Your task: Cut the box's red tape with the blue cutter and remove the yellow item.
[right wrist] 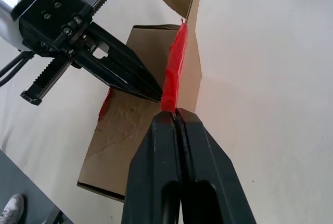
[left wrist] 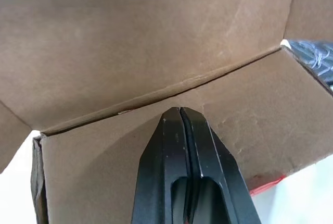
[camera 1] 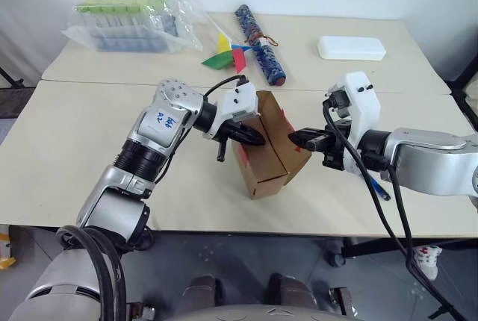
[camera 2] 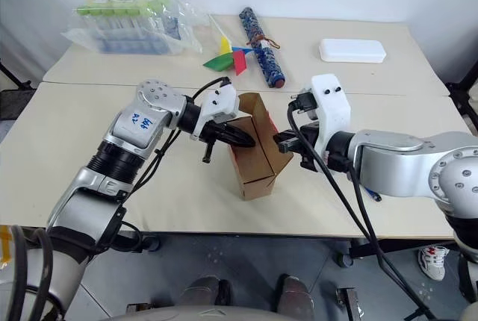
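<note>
At mid-counter (camera 1: 89, 134) I have the box (camera 1: 263, 158) standing upright with its top flap swung open, held between my two arms. My right end effector (camera 1: 296, 139) is clamped on the flap's edge where the red tape (right wrist: 174, 70) runs along it, its black fingers (right wrist: 179, 146) pressed together over the strip. My left end effector (camera 1: 258, 139) comes in from the left with its fingers together, holding nothing, the tips resting against the inner fold of the box. The blue cutter (camera 1: 379, 189) lies on the counter to the right, partly hidden under my right arm. Far behind sit a pinwheel (camera 1: 228, 54), a blue patterned roll (camera 1: 260, 34), a white case (camera 1: 351, 48) and a bagged pack (camera 1: 131, 19).
</note>
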{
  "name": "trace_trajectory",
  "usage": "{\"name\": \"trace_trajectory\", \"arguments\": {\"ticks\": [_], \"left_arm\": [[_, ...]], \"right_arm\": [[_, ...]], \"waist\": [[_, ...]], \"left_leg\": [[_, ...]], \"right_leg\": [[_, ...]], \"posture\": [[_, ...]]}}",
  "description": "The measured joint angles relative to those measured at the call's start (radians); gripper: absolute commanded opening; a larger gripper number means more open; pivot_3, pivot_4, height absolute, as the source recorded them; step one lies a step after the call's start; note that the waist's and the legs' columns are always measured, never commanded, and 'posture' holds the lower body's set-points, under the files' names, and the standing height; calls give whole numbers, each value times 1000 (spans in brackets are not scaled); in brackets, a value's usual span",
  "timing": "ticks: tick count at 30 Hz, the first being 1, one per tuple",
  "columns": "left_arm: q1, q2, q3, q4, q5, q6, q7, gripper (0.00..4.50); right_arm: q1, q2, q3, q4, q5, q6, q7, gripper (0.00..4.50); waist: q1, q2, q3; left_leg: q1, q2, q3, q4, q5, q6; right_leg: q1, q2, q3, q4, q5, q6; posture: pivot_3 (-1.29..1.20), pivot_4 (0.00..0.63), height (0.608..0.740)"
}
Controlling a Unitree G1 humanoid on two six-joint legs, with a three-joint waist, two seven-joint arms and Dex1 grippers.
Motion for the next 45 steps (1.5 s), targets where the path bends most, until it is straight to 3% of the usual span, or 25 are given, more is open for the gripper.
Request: {"name": "trace_trajectory", "arguments": {"ticks": [13,36,45], "left_arm": [[47,117,-11,-97,2,-25,-45,0],[182,221,29,-251,28,109,15,0],[243,160,-28,-201,77,139,53,0]], "right_arm": [[95,-233,-51,0,-1,36,130,19],[131,-259,-4,82,-8,132,194,19],[96,-173,60,101,-6,160,170,19]], "waist": [[-2,1,-1],[9,6,-4],[14,2,0]], "left_leg": [[3,2,-1,0,0,0],[4,2,-2,3,0,0],[-1,1,0,2,0,0]], "right_leg": [[2,0,1,0,0,0],[5,-1,2,-1,0,0],[0,-1,-1,-1,0,0]], "posture": [[0,150,740],[0,150,740],[0,150,740]]}}
